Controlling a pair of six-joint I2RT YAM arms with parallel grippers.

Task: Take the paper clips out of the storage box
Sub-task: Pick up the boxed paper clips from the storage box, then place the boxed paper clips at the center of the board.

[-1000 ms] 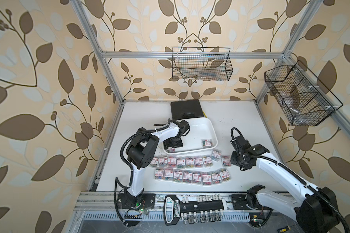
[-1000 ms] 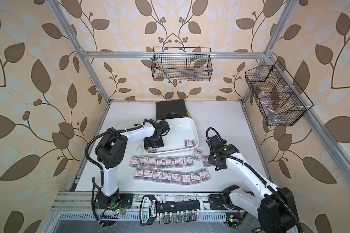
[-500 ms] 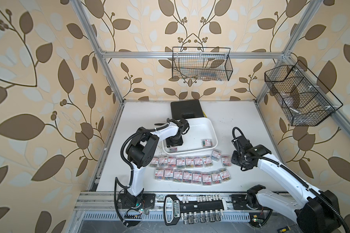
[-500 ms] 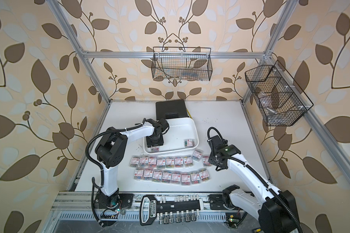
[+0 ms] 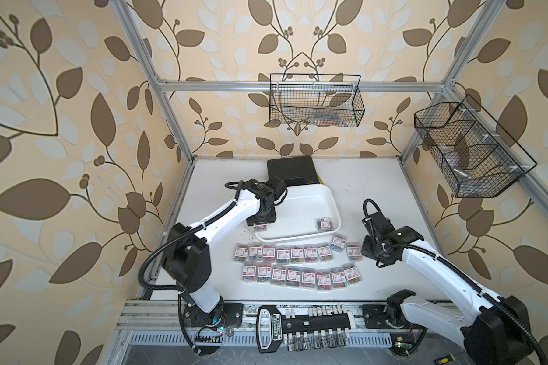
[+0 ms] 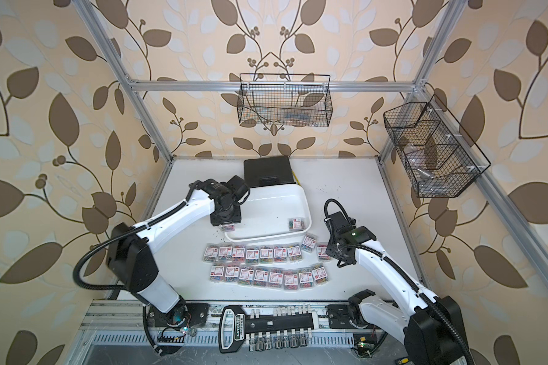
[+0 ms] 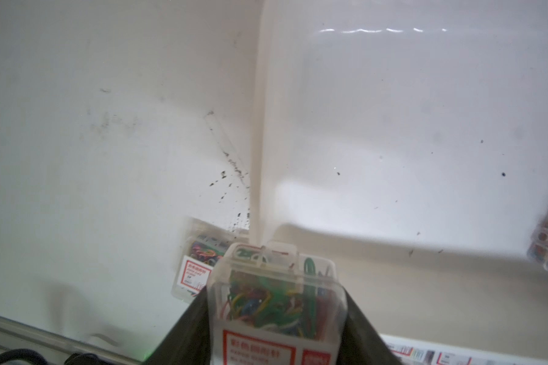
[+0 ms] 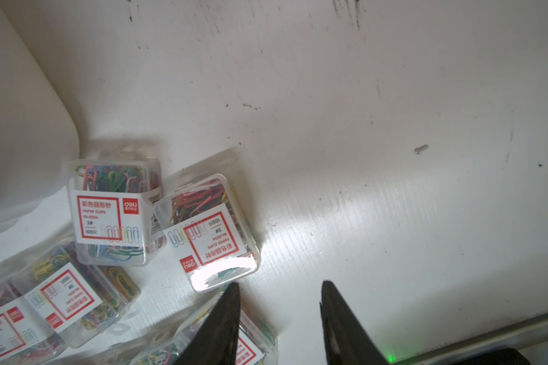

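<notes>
The storage box [image 5: 301, 207] [image 6: 272, 205] is a shallow white tray at mid-table. One box of paper clips [image 5: 324, 223] [image 6: 296, 223] lies in its near right corner. My left gripper [image 5: 260, 225] [image 7: 274, 294] is over the tray's near left corner, shut on another clear box of paper clips [image 7: 276, 303]. Several more boxes lie in two rows [image 5: 298, 254] [image 6: 268, 254] on the table in front of the tray. My right gripper [image 5: 370, 252] [image 8: 280, 284] hangs open and empty just right of the rows, beside two end boxes [image 8: 209, 234].
A black hard case [image 5: 291, 172] sits behind the tray. Black wire baskets hang on the back wall [image 5: 315, 101] and the right wall [image 5: 469, 151]. A socket rack [image 5: 301, 325] lies along the front rail. A small screw [image 8: 421, 149] lies on the table.
My left gripper has closed on a box of paper clips at the tray's near left corner and shifted slightly left. The right arm has hardly moved.
</notes>
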